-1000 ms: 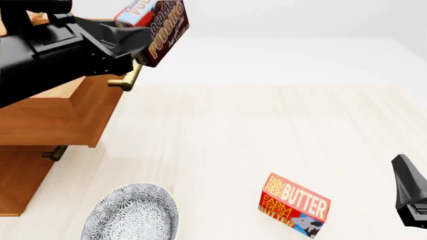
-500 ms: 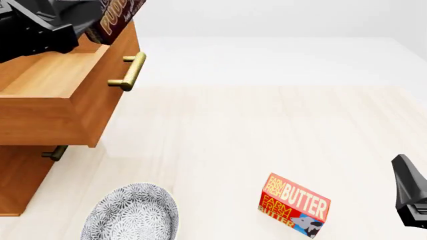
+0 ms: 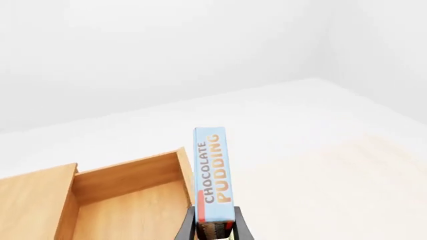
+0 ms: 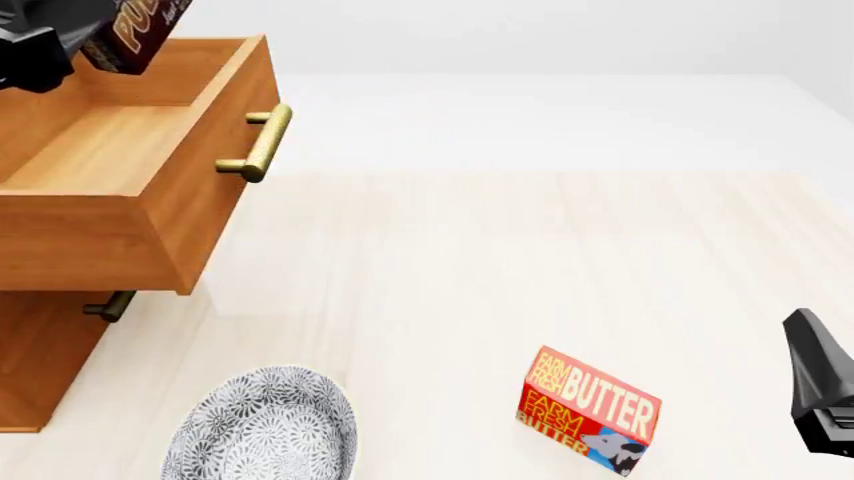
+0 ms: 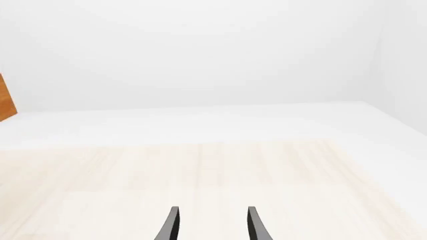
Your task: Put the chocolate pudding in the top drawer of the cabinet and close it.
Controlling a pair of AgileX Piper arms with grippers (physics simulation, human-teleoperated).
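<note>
Item: chocolate pudding [image 3: 213, 180]. A thin flat box, held in my left pincer [image 3: 215, 231]. The two dark fingers [image 3: 187, 229] clamp its lower end from either side, touching it, so the pincer stands narrow, closed on the box. The rest of the box sticks out forward past my fingertips. Its long axis runs along the line of my fingers, the light blue edge with the words "CHOCOLATE PUDDING" facing my wrist camera, the lettering running lengthwise. In the front view the box [image 4: 134, 30] shows its dark brown face at the upper left corner, tilted, partly cut off by the picture edge, hanging above the open drawer.

Item: top drawer [image 4: 147, 200]. Honey-brown wood, pulled out, its inside bare as far as can be seen; brass bar handle [image 4: 258, 143] on its front. The box is above it, near its back part, not touching the floor of the drawer.

Item: cabinet [image 4: 40, 360]. Below the drawer, with a second handle [image 4: 107, 305] partly hidden.

Item: my right pincer [image 5: 211, 225]. Fingers apart, nothing between them, low over the pale table [image 4: 534, 250].

Item: butter box [image 4: 587, 410] and patterned bowl [image 4: 260, 425], both on the table, well apart from the pudding.
</note>
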